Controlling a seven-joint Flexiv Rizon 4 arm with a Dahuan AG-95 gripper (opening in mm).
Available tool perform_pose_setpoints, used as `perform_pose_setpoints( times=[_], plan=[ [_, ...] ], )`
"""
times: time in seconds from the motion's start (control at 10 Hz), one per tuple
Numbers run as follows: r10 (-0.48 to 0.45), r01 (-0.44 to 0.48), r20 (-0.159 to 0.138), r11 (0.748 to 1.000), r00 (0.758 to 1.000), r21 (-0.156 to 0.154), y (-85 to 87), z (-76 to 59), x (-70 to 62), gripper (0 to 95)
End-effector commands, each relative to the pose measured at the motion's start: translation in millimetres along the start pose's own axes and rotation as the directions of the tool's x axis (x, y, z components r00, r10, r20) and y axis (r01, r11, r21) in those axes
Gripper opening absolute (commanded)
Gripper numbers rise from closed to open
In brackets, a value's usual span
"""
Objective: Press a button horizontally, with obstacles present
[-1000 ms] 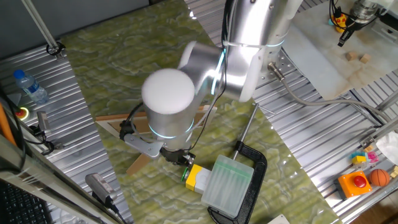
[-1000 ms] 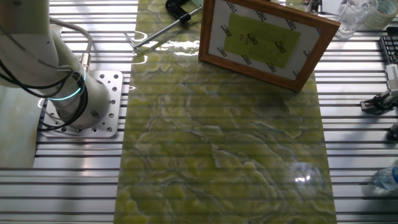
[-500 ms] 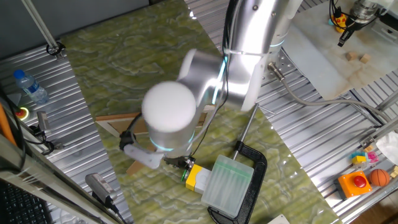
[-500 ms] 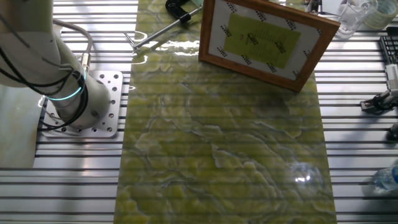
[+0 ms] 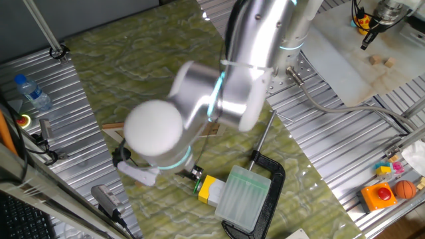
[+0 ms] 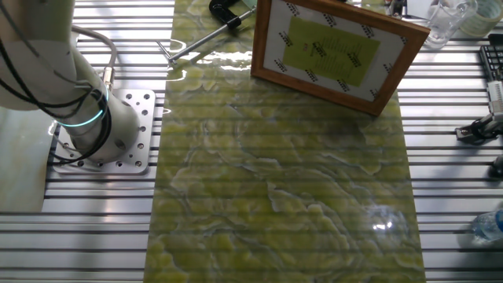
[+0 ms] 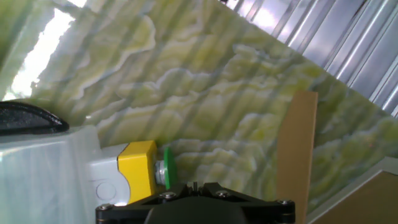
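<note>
button: green cap (image 5: 197, 187) on yellow box body (image 5: 211, 189), joined to the translucent ribbed block (image 5: 244, 200). Sits on the green marbled mat (image 5: 146, 73), near the middle of its width.
button axis: cap, yellow body and block lie in one line flat along the mat; cap faces away from the block, toward the gripper (image 5: 188, 174). Hand view: cap (image 7: 166, 166) points sideways toward the wooden strut (image 7: 295, 155).
clamp: black C-clamp (image 5: 271, 188) wraps the block on the side away from the cap; its screw rod (image 5: 263, 133) runs up from it.
gripper: just beside the cap, on the cap side of the button. Fingertips beside the cap in the fixed view and at the bottom of the hand view: closed. Contact with cap: cannot tell.
obstacle: picture frame (image 6: 334, 51) stands tilted at the mat's far end in the other fixed view; the strut slopes down from the frame's back near the cap with a strip of bare mat between them.
room: bare mat between cap and strut; the block side is closed off by the clamp.
vs 1.0 s ago: arm elbow and wrist have swung further away from the block; button, clamp and frame unmoved.
</note>
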State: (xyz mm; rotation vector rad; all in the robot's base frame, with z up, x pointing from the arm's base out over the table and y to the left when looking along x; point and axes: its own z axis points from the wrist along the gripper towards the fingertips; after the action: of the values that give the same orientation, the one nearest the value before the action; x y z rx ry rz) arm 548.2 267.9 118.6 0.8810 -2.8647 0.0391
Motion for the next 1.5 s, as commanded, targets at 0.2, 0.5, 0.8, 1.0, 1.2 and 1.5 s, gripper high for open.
perform_pose_setpoints(
  times=[0.2, 0.5, 0.8, 1.0, 1.2, 1.5],
  plan=[
    [-0.04, 0.042, 0.106, 0.999, 0.994, -0.018, -9.0, 20.1, 0.2, 0.0],
    [-0.058, 0.059, 0.13, 0.998, 0.99, -0.008, -11.8, 31.8, -4.8, 0.0],
    [-0.046, 0.048, 0.124, 0.999, 0.991, -0.011, -3.4, 38.8, -13.9, 0.0],
    [-0.058, 0.062, 0.112, 0.998, 0.992, -0.026, -4.9, 49.2, -15.5, 0.0],
    [-0.065, 0.069, 0.105, 0.997, 0.992, -0.037, -2.4, 54.0, -17.5, 0.0],
    [-0.054, 0.059, 0.09, 0.997, 0.994, -0.048, 6.4, 61.9, -20.2, 0.0]
  ],
)
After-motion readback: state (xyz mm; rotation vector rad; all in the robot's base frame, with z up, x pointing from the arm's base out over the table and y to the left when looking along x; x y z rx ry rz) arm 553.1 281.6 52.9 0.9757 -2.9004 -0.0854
